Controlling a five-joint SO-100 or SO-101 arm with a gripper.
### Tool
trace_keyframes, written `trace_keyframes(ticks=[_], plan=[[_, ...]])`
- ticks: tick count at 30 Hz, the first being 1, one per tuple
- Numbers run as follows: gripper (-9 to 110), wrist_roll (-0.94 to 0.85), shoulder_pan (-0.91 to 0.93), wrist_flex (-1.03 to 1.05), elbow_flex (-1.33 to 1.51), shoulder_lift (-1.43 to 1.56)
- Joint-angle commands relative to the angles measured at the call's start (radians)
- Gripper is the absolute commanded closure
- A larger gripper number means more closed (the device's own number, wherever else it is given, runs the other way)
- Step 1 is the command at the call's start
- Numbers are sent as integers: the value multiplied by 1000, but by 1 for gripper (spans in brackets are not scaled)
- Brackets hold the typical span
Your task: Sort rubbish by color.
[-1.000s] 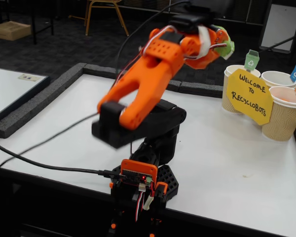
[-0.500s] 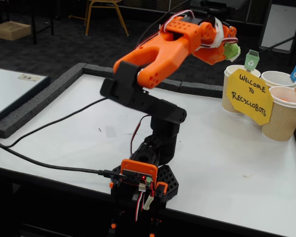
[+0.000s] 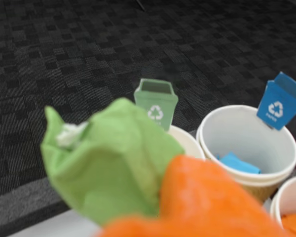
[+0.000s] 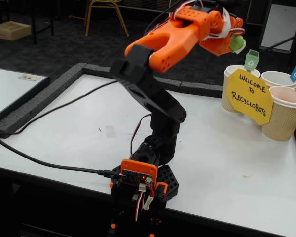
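Green wad (image 3: pixel 113 173) in jaws, arm (image 4: pixel 158 64) outstretched

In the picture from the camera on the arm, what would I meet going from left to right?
Green paper wad → green bin flag → cup holding something blue → blue bin flag.

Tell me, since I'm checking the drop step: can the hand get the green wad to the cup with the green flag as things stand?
Probably yes. The hand holds the green wad in the air just beside the green-flag cup, and nothing stands between them. The yellow sign leans in front of the cups and reaches up over the front rim of the green-flag cup.
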Motion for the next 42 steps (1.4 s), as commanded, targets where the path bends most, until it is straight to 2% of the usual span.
trace_keyframes(ticks=[1,12,22,35,42], plan=[[101,-15,5,-77,-224,-83],[100,-17,5,-141,-517,-506],[97,-17,-29,-104,-759,-698],[91,-15,-8,-12,-723,-707],[84,-14,2,34,-695,-704]])
